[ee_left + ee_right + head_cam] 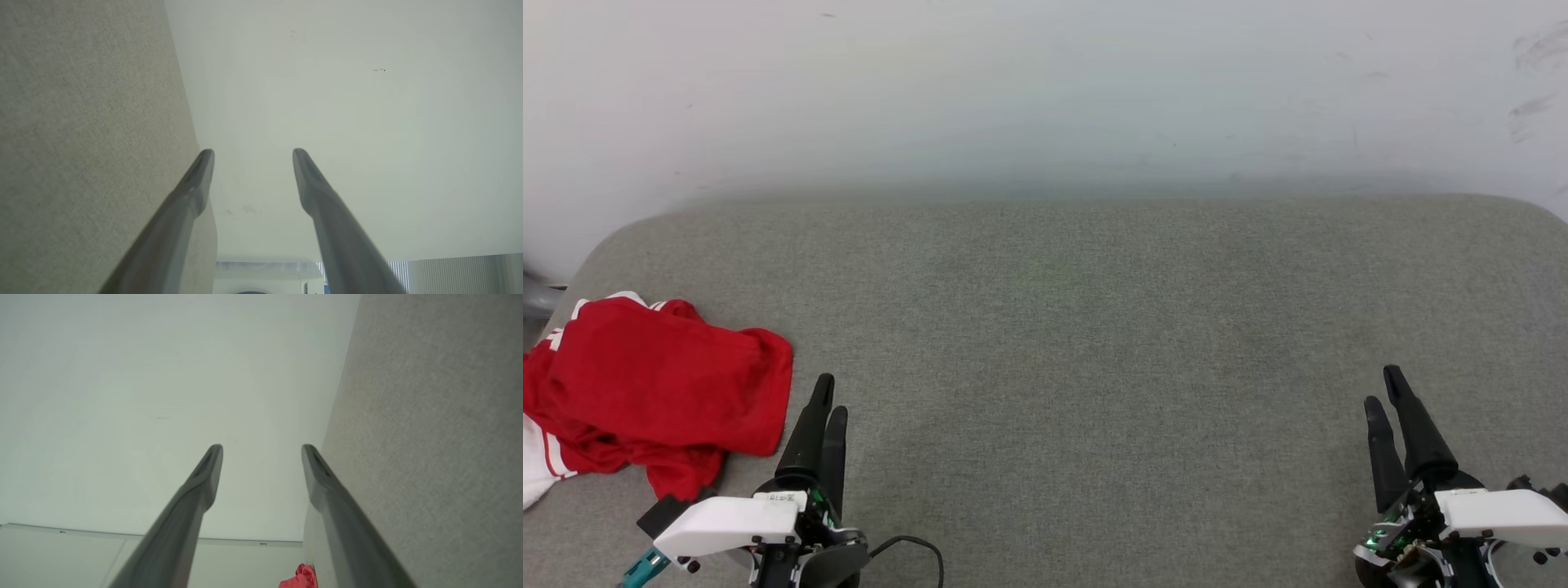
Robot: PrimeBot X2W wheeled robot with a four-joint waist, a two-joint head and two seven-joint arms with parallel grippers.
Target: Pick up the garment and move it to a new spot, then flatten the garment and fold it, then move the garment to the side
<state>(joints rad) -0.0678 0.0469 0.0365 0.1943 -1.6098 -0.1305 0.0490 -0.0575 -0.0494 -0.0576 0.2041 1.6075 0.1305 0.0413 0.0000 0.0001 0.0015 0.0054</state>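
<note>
The garment (645, 384) is a crumpled red shirt with white striped trim, heaped at the left edge of the grey padded table (1094, 327). A red scrap of the garment (300, 577) also shows at the bottom of the right wrist view. My left gripper (829, 396) hovers just right of the heap, apart from it, fingers spread and empty, as the left wrist view confirms for my left gripper (253, 153). My right gripper (1384, 388) stands at the lower right, far from the garment; in its wrist view my right gripper (262, 448) is open with nothing between the fingers.
A pale wall (1045, 90) rises behind the table's far edge. The table corners are rounded at the back left and back right. A black cable (915, 547) loops beside the left wrist. The wide grey surface stretches between the two grippers.
</note>
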